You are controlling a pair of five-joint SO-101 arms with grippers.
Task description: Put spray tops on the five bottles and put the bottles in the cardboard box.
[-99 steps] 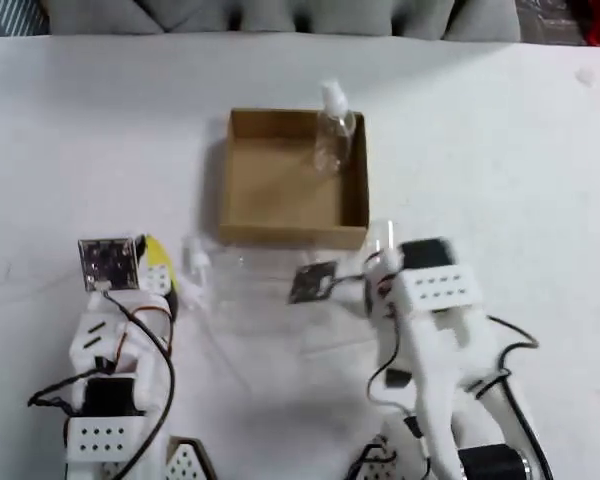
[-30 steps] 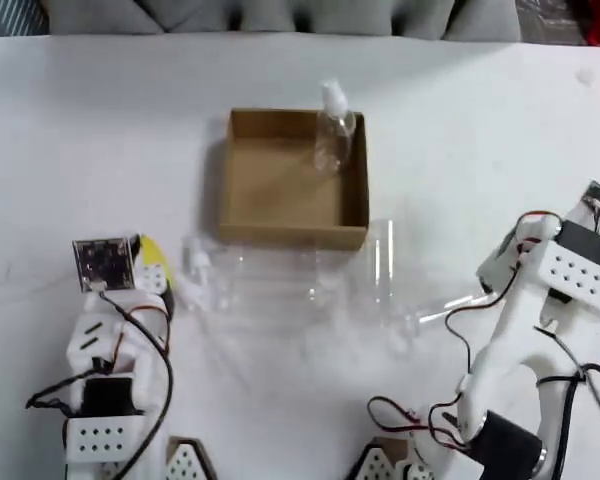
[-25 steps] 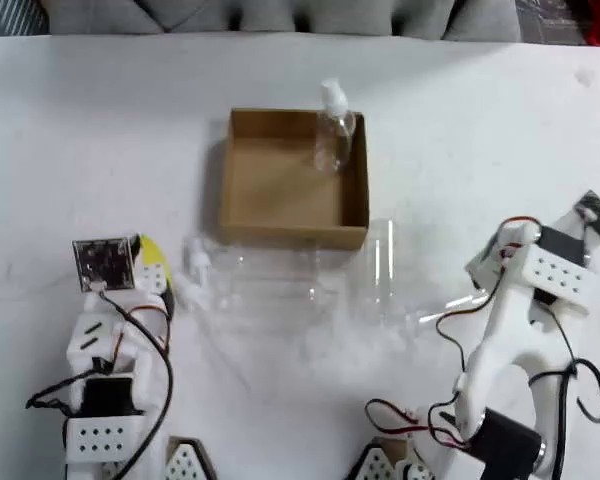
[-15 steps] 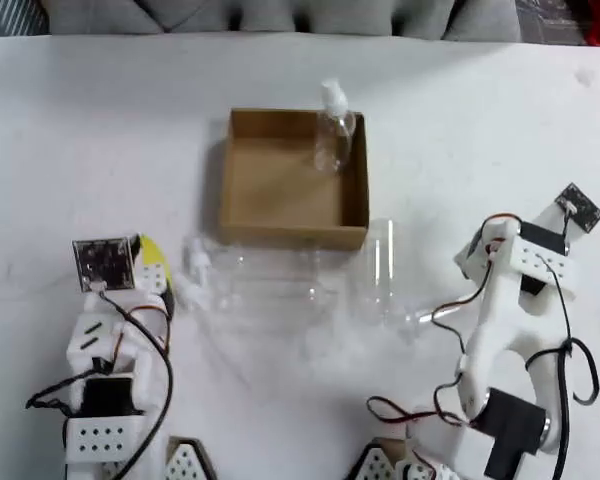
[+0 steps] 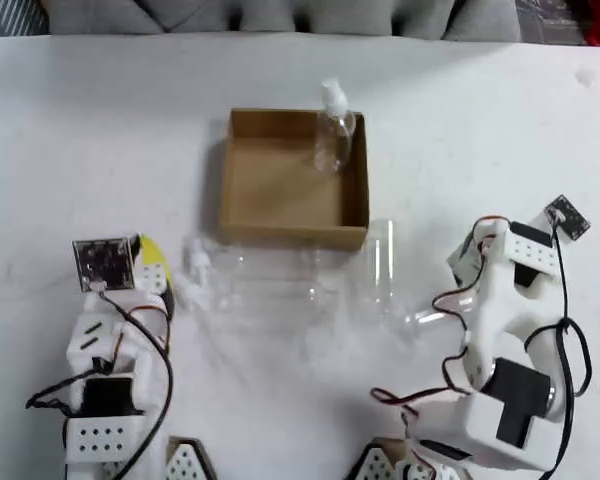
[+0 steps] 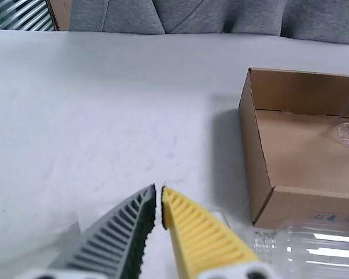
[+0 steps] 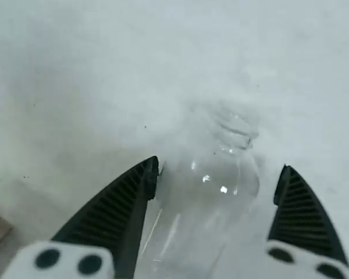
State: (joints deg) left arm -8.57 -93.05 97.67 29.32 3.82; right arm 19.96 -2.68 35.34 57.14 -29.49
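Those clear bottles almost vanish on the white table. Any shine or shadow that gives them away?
High view: the lying bottles show as pale streaks on the table. Left wrist view: the box throws a dark shadow beside its wall, and a bottle by it carries bright bars. Right wrist view: glints dot the bottle between the open end effector's tips.

Right claw point(image 7: 219, 169) swung aside, then back over bottle point(image 7: 212, 218).

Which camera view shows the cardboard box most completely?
The high view: the whole cardboard box is seen from above, with one capped bottle inside. The left wrist view gives one corner and part of the floor. The right wrist view faces an uncapped bottle.
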